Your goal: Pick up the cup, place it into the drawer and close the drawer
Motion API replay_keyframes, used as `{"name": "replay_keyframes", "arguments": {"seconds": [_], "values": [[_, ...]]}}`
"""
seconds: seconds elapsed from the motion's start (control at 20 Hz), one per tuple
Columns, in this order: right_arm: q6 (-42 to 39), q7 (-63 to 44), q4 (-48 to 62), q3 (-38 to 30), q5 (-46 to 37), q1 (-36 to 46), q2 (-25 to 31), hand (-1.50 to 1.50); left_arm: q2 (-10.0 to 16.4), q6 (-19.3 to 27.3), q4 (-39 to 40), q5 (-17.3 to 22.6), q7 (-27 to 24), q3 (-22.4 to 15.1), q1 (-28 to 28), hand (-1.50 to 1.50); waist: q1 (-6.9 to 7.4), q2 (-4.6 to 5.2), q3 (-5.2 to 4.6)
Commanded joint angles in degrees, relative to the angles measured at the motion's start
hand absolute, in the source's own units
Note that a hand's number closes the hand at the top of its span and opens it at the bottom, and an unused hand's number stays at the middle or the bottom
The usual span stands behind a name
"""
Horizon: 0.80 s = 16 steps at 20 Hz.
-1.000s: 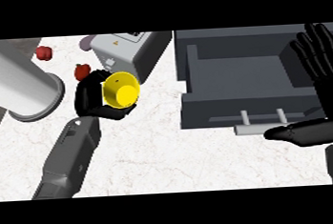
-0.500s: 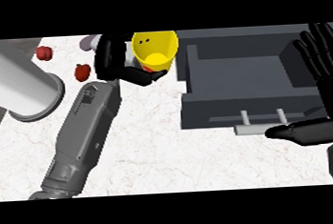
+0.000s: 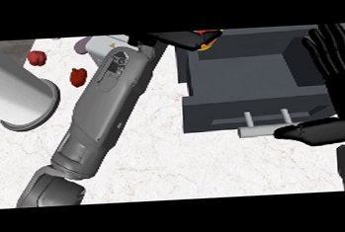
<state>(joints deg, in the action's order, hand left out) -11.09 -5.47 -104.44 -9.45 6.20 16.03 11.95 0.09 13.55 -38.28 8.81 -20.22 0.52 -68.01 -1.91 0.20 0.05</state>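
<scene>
Head view: the robot's left hand (image 3: 173, 39) is hovering over the far left corner of the open dark grey box-shaped drawer (image 3: 251, 106). Its fingers are curling round the cup (image 3: 206, 34), of which only a red-and-yellow sliver is showing. The pick-up is looking done, while placing the cup and closing the drawer are waiting. The right hand (image 3: 331, 55) is resting at the drawer's right side, fingers spread and holding nothing. No readable writing is showing; the small yellow sticker (image 3: 114, 43) left of the drawer is illegible.
</scene>
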Motion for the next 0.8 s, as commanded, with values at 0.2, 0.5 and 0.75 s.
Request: {"name": "replay_keyframes", "arguments": {"seconds": [0.2,0.5,0.75], "values": [[-0.8,0.6,0.6,1.0,0.7,2.3,-0.3,-1.50,-0.1,6.8,15.5,4.5,5.5,-6.5,-9.6,1.50,-2.87,0.88,0.05],[-2.0,1.1,1.6,1.6,0.6,3.9,0.4,-1.50,-0.1,3.4,21.2,7.0,8.2,-12.9,-10.1,1.50,-5.68,1.62,0.09],[-1.8,1.6,4.3,1.5,1.3,6.5,-0.3,-1.50,-0.1,1.1,22.4,7.8,9.5,-18.6,-8.2,1.50,-7.59,2.22,0.12]]}}
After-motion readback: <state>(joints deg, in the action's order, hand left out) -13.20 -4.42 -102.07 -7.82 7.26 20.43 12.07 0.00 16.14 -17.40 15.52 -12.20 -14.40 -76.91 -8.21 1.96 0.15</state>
